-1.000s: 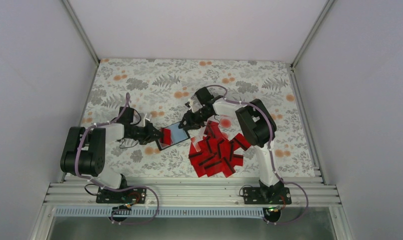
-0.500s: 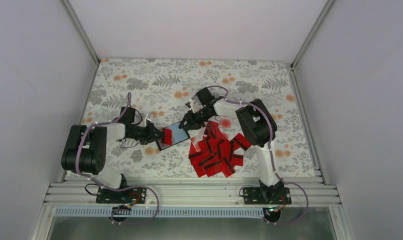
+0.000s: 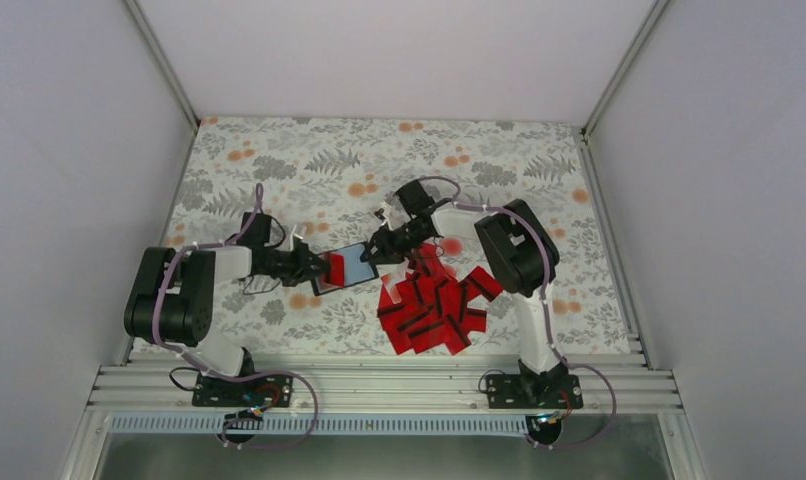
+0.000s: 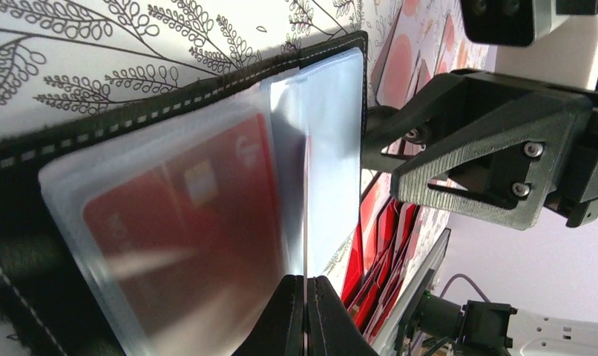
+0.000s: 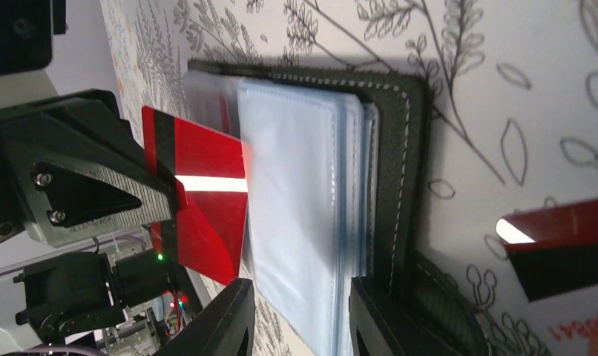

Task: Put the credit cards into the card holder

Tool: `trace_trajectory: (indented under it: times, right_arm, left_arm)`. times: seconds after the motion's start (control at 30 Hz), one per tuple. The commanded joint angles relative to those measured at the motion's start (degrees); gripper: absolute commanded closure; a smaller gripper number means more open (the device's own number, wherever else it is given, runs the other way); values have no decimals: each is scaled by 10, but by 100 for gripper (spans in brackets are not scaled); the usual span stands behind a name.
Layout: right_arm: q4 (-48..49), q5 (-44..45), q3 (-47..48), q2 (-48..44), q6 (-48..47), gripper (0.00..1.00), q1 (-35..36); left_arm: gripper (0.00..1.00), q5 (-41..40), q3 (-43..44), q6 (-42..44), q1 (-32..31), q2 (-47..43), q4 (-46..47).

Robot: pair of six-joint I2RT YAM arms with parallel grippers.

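Note:
The black card holder lies open on the cloth, its clear grey-blue sleeves up. It also shows in the left wrist view and the right wrist view. One red card sits inside a sleeve. My left gripper is shut on a red credit card, holding its edge at the sleeves' left side. My right gripper is open, its jaws straddling the sleeves, the right one resting on the black cover. A pile of red credit cards lies to the right of the holder.
The floral cloth covers the table, with white walls on three sides. A loose red card lies close by the holder's right edge. The metal rail runs along the near edge.
My left gripper has edged a little to the right with the card, toward the holder. My right gripper has shifted slightly toward the near edge. The holder has barely moved.

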Motion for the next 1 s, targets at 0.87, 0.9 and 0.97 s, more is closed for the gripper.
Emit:
trace_trajectory:
  times: [0.87, 0.9, 0.97]
  right_arm:
    - [-21, 35, -77, -18, 18, 68, 21]
    - [-21, 35, -79, -19, 18, 68, 22]
    - [-21, 35, -81, -22, 19, 68, 22]
  left_arm:
    - [98, 1, 8, -2, -3, 31, 66]
    - [98, 1, 9, -4, -3, 31, 69]
    - [98, 2, 9, -7, -3, 33, 74]
